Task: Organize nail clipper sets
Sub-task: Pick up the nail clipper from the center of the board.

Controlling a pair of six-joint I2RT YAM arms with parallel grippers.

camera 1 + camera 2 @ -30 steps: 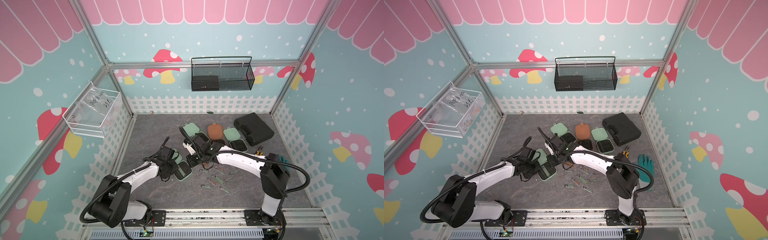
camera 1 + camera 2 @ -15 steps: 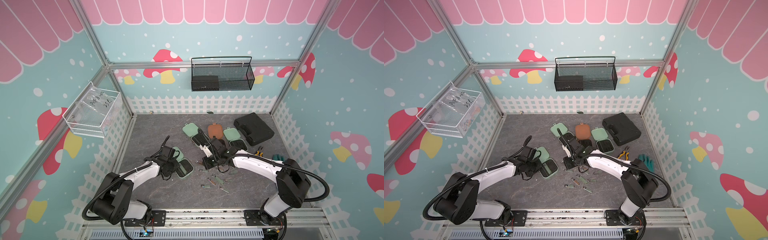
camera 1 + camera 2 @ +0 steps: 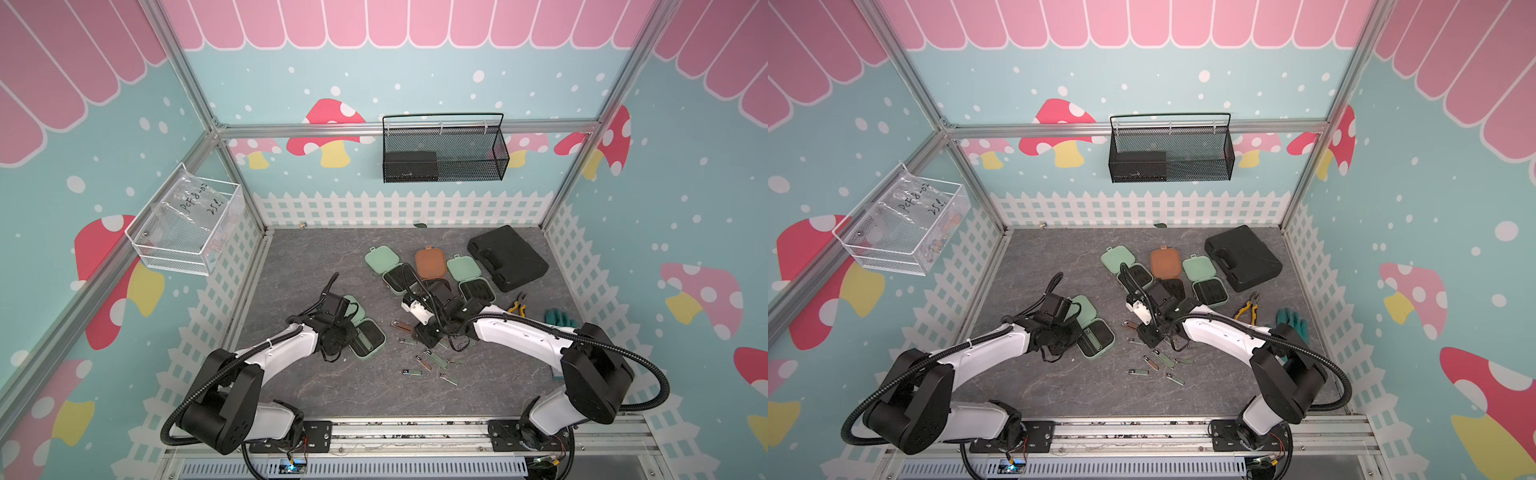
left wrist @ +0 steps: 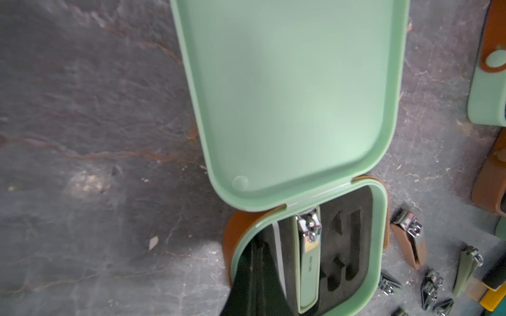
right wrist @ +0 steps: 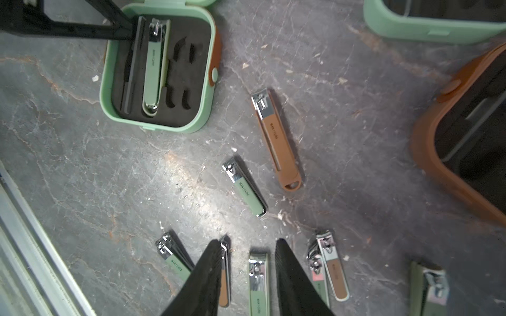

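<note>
An open mint green case (image 4: pixel 295 95) lies in front of my left arm, with one green clipper (image 4: pixel 309 260) seated in its black insert. My left gripper (image 4: pixel 254 287) is shut, its tip down in that case (image 3: pixel 370 332) beside a black strip (image 5: pixel 131 68). My right gripper (image 5: pixel 249 242) is open low over several loose clippers, its fingers either side of a green clipper (image 5: pixel 258 281) and apart from it. A long brown clipper (image 5: pixel 275 136) and a short green clipper (image 5: pixel 243 188) lie beyond. Two more mint cases (image 3: pixel 380 259) (image 3: pixel 463 268) and a brown case (image 3: pixel 430 264) lie open behind.
A large black tool case (image 3: pixel 505 257) sits at the back right. Yellow-handled pliers (image 3: pixel 517 307) and a teal glove (image 3: pixel 559 320) lie behind my right arm. A black mesh basket (image 3: pixel 444 153) and a white wire basket with a clear bag in it hang on the walls.
My right gripper has pulled away from the left mint case, moved right to the loose clippers and opened. My left gripper has stayed shut at the case.
</note>
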